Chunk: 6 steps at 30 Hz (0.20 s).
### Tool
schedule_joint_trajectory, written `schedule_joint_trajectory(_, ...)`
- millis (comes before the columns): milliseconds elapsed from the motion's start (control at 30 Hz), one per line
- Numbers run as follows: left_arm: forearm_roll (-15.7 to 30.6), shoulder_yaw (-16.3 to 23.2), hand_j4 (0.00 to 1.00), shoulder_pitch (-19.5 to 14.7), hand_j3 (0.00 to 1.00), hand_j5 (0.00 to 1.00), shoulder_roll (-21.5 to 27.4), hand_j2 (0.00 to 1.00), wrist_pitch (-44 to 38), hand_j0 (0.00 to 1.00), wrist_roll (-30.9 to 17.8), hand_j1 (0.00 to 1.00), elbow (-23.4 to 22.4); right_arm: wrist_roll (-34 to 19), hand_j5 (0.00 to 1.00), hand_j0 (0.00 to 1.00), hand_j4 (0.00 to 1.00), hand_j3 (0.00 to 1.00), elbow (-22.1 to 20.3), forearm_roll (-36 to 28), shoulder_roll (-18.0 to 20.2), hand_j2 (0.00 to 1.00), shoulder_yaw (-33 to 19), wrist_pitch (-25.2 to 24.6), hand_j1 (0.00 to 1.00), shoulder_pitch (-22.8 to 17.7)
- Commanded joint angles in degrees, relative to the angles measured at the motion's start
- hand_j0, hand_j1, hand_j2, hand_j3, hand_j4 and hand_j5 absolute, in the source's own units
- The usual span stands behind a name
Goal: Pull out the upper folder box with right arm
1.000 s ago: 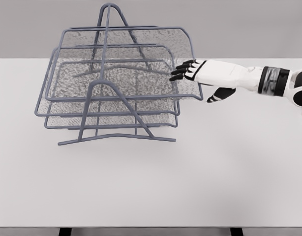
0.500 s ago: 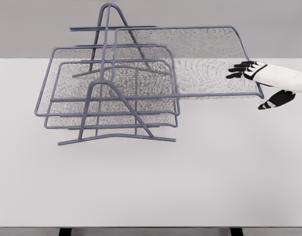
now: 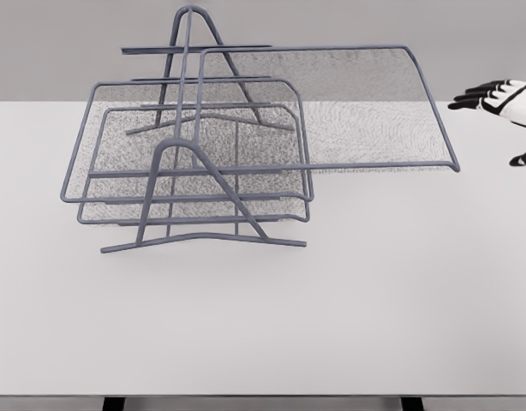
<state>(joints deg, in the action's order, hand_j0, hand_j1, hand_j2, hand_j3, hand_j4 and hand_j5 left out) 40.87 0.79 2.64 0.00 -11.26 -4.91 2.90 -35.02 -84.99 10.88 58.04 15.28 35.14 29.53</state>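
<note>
A grey wire rack (image 3: 194, 163) with three mesh trays stands on the white table (image 3: 331, 300). The upper tray (image 3: 357, 103) sticks out far to the right of the rack, its front rim near the table's right side. My right hand (image 3: 500, 107) shows at the right edge, just right of that rim and apart from it. Its black fingers (image 3: 473, 94) are spread and hold nothing. The thumb shows lower at the frame edge. The left arm is out of view.
The two lower trays (image 3: 194, 145) stay inside the rack frame. The rack's base bars (image 3: 203, 240) rest on the table left of centre.
The upper tray slid out to the right with my right hand on its rim. The hand has since let go and drawn back to the right edge.
</note>
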Motion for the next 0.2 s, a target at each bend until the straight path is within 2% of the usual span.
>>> schedule_joint_trajectory(0,0.0,0.1,1.00,0.0,1.00,1.00,0.0,1.00,0.0,1.00,0.0,1.00,-0.1,0.0,1.00,1.00,1.00,1.00,-5.0,-1.4,0.1,1.00,0.6,-0.1,1.00,0.1)
schedule_joint_trajectory(167,0.0,0.0,1.00,-0.1,1.00,1.00,0.0,1.00,0.0,1.00,0.0,1.00,0.0,0.0,1.00,1.00,1.00,1.00,-5.8,-1.8,-1.7,1.00,1.2,-0.1,1.00,0.4)
